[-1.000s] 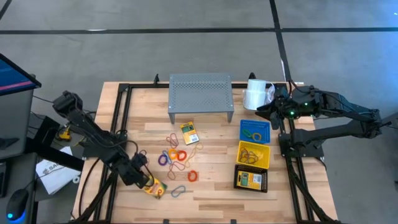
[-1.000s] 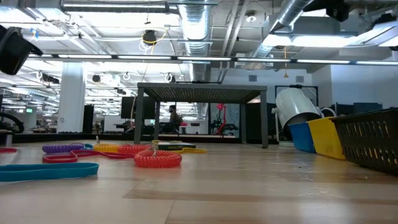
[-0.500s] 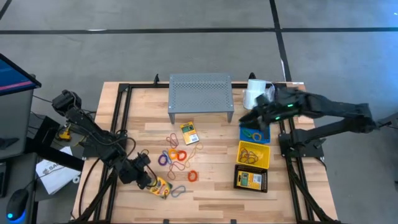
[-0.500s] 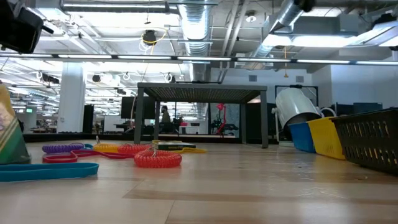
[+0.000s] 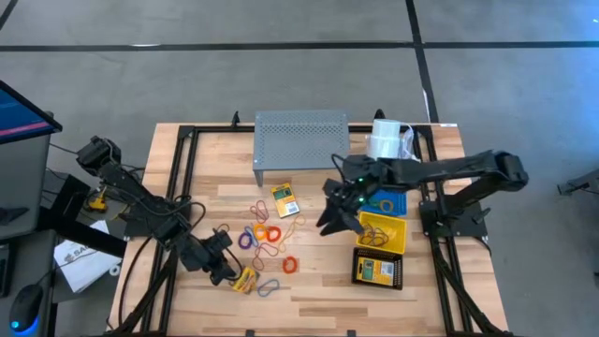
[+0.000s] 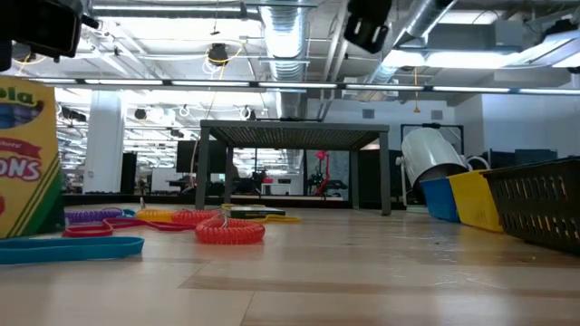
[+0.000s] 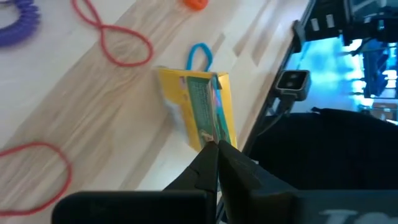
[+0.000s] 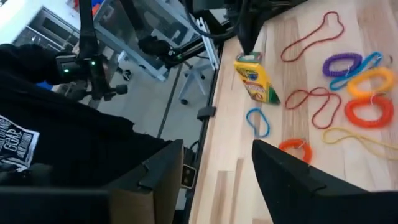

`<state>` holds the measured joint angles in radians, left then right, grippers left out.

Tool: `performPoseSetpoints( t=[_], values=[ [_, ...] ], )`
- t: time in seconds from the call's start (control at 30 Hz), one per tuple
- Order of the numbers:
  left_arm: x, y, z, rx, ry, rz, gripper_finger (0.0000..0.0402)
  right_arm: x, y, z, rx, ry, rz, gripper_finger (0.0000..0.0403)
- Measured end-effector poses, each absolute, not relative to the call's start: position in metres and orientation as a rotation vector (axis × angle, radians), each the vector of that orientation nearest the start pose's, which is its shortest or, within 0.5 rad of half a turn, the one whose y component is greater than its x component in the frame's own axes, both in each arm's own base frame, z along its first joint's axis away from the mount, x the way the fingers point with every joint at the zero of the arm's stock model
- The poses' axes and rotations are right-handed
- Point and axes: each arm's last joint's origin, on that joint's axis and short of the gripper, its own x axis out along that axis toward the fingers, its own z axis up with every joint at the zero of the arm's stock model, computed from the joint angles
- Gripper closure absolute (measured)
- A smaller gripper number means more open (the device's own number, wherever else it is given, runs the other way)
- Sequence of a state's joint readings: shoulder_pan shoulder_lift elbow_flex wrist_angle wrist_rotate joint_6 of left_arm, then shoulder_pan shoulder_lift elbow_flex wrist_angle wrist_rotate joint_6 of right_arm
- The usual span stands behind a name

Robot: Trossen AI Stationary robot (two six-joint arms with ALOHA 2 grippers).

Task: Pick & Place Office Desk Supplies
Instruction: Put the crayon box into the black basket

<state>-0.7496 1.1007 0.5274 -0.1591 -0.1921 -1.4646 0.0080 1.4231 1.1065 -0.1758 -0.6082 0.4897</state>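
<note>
My left gripper (image 5: pixel 227 270) is shut on a yellow crayon box (image 5: pixel 245 279) near the table's front left; the left wrist view shows that box (image 7: pixel 202 109), and it stands tall at the low view's left edge (image 6: pixel 27 158). My right gripper (image 5: pixel 328 217) hangs open above the table's middle, between the coloured loops (image 5: pixel 267 234) and the baskets, with nothing between its fingers (image 8: pixel 292 180). A second crayon box (image 5: pixel 284 200) lies flat in front of the shelf. The blue basket (image 5: pixel 384 198), the yellow basket (image 5: pixel 382 232) and the black basket (image 5: pixel 377 270) stand in a row at the right. My left gripper pinches the crayon box at its upper end (image 7: pixel 210 138), between the shut fingertips (image 7: pixel 219 163). The fingers slant down at it from the table's left. The box stands tipped up on its lower end (image 8: pixel 272 98), which seems to rest on the table.
A grey perforated shelf (image 5: pixel 301 145) stands at the back middle, with a white mug-like container (image 5: pixel 384 140) to its right. A blue loop (image 7: pixel 199 56) lies just beyond the held box. The black basket holds another crayon box. Bare wood lies along the front edge.
My right gripper has swung from beside the white mug-like container toward the table's middle and near edge, sinking and tipping downward. My left gripper has shifted a little toward the right and risen, and the crayon box has tipped up from lying flat to standing on its end.
</note>
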Motion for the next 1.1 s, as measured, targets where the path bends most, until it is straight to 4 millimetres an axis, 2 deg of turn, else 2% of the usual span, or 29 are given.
performPoseSetpoints(
  t=[0.43,0.7,1.1],
  values=[
    [0.169,-0.14,0.207,-1.065,0.743,-0.083,0.0401,0.328,0.024,0.294,0.536,0.561,0.566,0.0229],
    [0.184,-0.13,0.229,-1.086,0.529,-0.184,0.0401,0.335,0.026,0.293,0.521,0.516,0.585,0.0221],
    [0.194,-0.107,0.266,-1.078,0.185,-0.31,0.0401,0.342,0.028,0.308,0.462,0.33,0.628,0.0211]
  ],
)
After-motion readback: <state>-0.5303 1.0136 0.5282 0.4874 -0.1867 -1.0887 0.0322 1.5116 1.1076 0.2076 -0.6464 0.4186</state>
